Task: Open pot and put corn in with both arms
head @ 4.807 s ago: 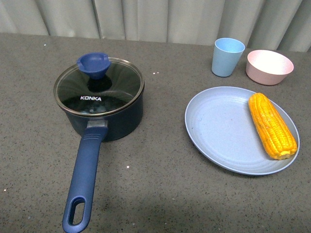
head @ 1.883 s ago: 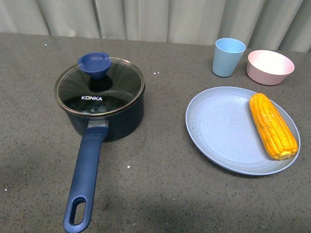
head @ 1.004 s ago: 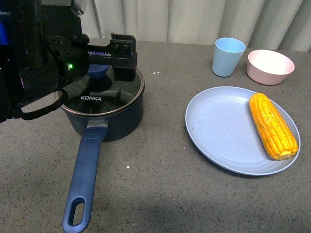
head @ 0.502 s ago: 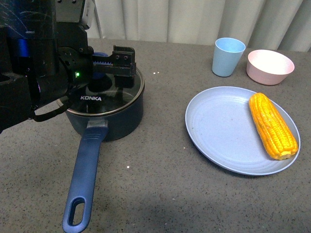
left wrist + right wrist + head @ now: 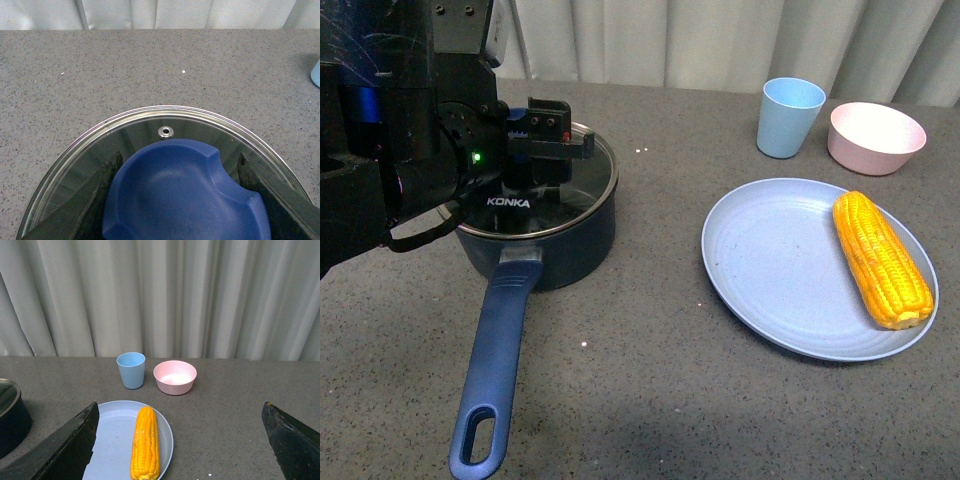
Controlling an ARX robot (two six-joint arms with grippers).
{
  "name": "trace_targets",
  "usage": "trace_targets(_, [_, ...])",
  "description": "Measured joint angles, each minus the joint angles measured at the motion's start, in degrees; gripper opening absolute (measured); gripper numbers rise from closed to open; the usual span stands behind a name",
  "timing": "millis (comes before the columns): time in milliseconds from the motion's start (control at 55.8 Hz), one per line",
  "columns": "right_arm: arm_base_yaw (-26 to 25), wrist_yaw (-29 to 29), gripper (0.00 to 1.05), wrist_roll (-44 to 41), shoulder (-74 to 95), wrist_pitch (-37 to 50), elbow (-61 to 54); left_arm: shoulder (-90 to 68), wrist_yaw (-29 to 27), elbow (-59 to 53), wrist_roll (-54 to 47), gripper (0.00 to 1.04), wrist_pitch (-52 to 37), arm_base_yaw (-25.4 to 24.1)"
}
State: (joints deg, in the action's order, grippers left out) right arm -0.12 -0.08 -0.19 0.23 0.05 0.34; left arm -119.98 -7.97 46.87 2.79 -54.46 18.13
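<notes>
The dark navy pot (image 5: 565,245) stands on the table at the left, its long blue handle (image 5: 492,365) pointing toward me, with a glass lid (image 5: 582,180) on it. My left gripper (image 5: 525,150) is closing on the lid's blue knob (image 5: 185,195); its fingers (image 5: 102,190) are at both sides of the knob. The corn (image 5: 880,260) lies on the right side of a pale blue plate (image 5: 770,270). It also shows in the right wrist view (image 5: 145,442). My right gripper (image 5: 180,445) is open and empty, above and short of the plate; it is out of the front view.
A light blue cup (image 5: 788,117) and a pink bowl (image 5: 875,137) stand behind the plate, near grey curtains. My left arm's black housing (image 5: 390,130) fills the upper left. Grey table surface lies between pot and plate.
My left arm came in from the left over the pot, and its fingers are closing onto the lid knob. Pot, plate and corn have not moved.
</notes>
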Motion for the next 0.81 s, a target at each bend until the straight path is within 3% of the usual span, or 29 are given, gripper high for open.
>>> trace_targets(502, [0.0, 0.0, 0.95, 0.0, 0.0, 0.0, 0.0, 6.4, 0.7, -1.5, -1.5, 0.62, 0.6, -2.2])
trace_targets(789, [0.0, 0.0, 0.95, 0.0, 0.0, 0.0, 0.0, 6.9, 3.2, -4.3, -2.8, 0.62, -4.2, -13.9])
trace_targets(807, [0.0, 0.0, 0.95, 0.0, 0.0, 0.0, 0.0, 4.2, 5.0, -4.3, -2.8, 0.62, -5.9, -20.2])
